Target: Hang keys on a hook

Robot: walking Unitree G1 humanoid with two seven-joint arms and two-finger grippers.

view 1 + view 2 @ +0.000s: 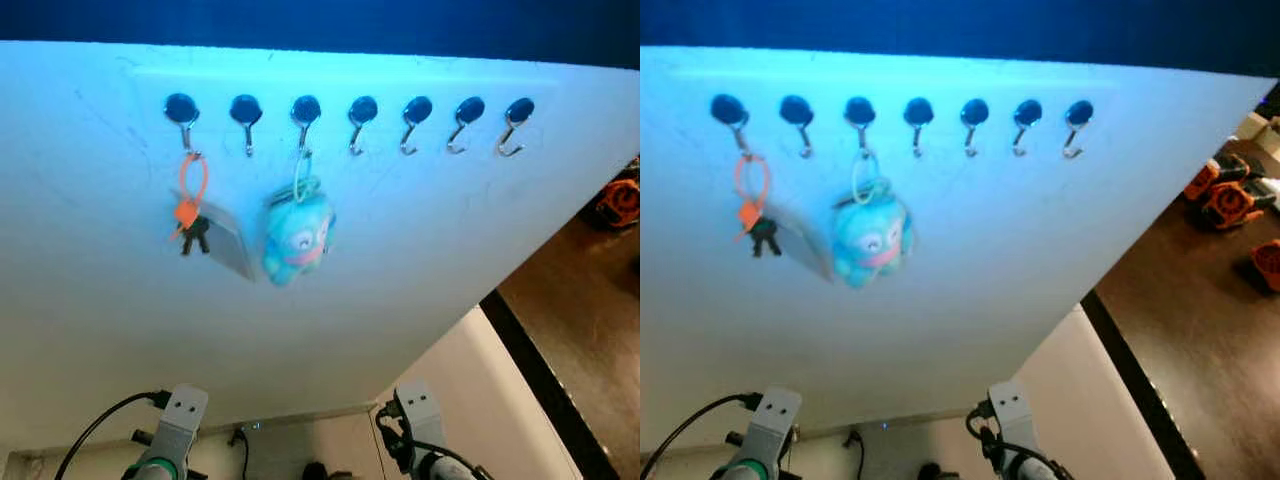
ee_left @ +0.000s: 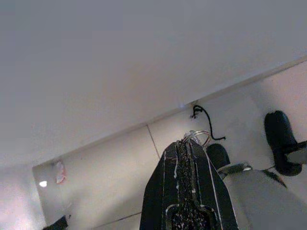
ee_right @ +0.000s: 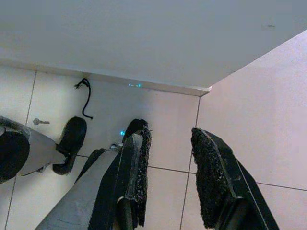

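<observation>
We get two head cams looking down at a white wall (image 1: 420, 260) w/ a row of hooks (image 1: 362, 122); both eyes share that row, the right eye reaching farther right over a dark floor (image 1: 1200, 330). Wrist cams sit low, close behind their own fingers. Left wrist cam looks along the left gripper (image 2: 188, 143) toward wall base and tiled floor (image 2: 115, 177). Right wrist cam looks along the right gripper (image 3: 170, 139) at the same tiles, black cable (image 3: 86, 96) shared.
</observation>
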